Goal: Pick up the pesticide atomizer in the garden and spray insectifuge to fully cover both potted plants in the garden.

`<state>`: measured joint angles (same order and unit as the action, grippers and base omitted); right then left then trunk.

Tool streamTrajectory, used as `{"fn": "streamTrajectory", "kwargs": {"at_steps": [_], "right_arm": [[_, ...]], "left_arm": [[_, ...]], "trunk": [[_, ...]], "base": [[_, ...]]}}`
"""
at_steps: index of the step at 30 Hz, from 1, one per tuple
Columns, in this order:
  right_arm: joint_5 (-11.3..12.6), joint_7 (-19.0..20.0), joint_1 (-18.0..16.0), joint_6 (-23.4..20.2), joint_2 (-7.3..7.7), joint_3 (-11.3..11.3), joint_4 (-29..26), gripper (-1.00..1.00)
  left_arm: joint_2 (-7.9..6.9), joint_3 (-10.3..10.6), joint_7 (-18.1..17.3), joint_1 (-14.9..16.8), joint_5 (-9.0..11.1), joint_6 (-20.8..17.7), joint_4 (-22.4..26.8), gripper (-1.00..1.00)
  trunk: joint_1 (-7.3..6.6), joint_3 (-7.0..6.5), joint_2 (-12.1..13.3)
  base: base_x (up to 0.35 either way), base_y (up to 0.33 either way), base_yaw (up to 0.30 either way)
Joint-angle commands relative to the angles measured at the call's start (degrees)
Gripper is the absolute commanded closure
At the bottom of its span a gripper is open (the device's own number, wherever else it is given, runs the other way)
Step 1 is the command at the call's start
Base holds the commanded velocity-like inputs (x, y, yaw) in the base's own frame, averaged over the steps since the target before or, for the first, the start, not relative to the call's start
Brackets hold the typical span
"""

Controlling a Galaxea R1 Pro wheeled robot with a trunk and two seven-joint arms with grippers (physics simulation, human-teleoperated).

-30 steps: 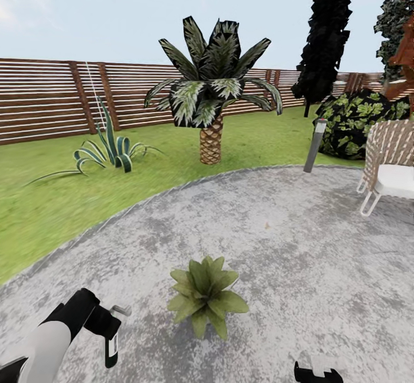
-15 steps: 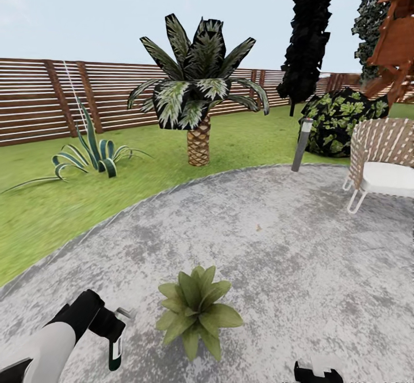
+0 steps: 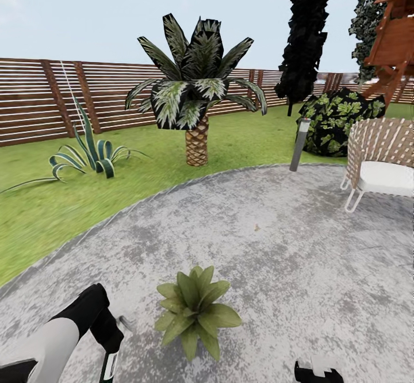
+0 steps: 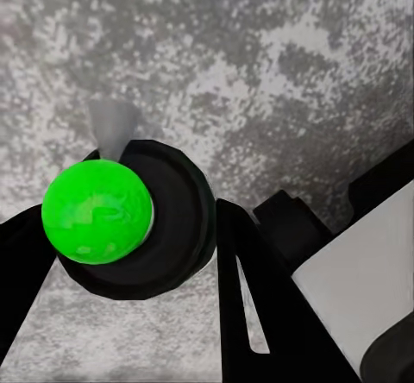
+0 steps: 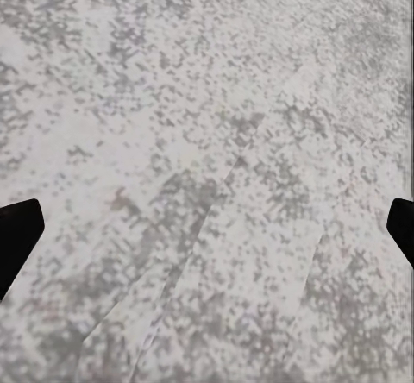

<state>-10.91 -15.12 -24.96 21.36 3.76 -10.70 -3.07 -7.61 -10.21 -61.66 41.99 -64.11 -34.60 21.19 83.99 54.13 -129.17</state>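
In the head view, the left end effector holds the pesticide atomizer just beside a potted plant on the patio; spraying is the step in hand. The left wrist view shows its fingers clamping the atomizer, which next needs aiming at the leaves. In the right wrist view, the right end effector is spread wide.

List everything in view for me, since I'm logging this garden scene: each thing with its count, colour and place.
Potted plant: one, green, on the patio near the robot.
Patio: one, mottled grey, round.
Palm: one, dark green, brown trunk, on the lawn.
Spiky clump: one, green, on the lawn at left.
Bollard lamp: one, grey, patio edge.
Chair: one, woven, white cushion, right.
Fence: brown slats, behind the lawn.
Pesticide atomizer: one, dark, held.
Left gripper: black, shut on the atomizer.
Right gripper: black, open, above the paving.
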Motion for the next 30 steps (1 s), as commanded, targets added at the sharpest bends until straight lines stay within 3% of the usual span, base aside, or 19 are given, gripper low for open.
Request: {"fn": "streamTrajectory", "kwargs": {"at_steps": [1, 12, 18, 23, 28, 30], "right_arm": [[-0.6, -0.2, 0.0, 0.2, -0.02, -0.5, 0.1, -1.0], [-0.6, -0.2, 0.0, 0.2, 0.0, -0.5, 0.0, -1.0], [-0.6, -0.2, 0.0, 0.2, -0.01, -0.5, 0.1, -1.0], [-0.6, -0.2, 0.0, 0.3, 0.01, -0.4, 0.2, -1.0], [-0.6, -0.2, 0.0, 0.2, 0.03, -0.4, 0.2, -1.0], [-0.6, -0.2, 0.0, 0.2, 0.34, -0.4, 0.2, -1.0]], "left_arm": [[0.05, -0.5, -0.3, 0.0, -0.4, -0.4, 0.1, 1.0], [0.05, -0.5, -0.3, 0.1, -0.4, -0.4, 0.1, 1.0], [0.0, -0.5, -0.3, 0.0, -0.4, -0.4, 0.1, 1.0], [-0.15, -0.4, -0.3, 0.1, -0.4, -0.5, 0.1, 1.0], [0.61, -0.4, -0.4, 0.4, -0.3, -0.5, 0.2, 1.0], [1.0, 0.7, -0.6, 0.5, -0.5, -0.5, 0.2, 1.0]], "trunk": [[-0.01, 0.05, 0.0], [-0.01, 0.05, 0.0], [-0.01, 0.05, 0.0], [-0.01, 0.05, 0.0], [-0.01, 0.05, 0.0], [-0.01, 0.05, 0.0]], "base": [[0.002, 0.0, -0.056], [-0.101, 0.0, -0.012], [-0.006, 0.0, -0.23], [0.0, 0.0, -0.021], [0.0, 0.0, 0.0], [0.0, 0.0, 0.0]]}}
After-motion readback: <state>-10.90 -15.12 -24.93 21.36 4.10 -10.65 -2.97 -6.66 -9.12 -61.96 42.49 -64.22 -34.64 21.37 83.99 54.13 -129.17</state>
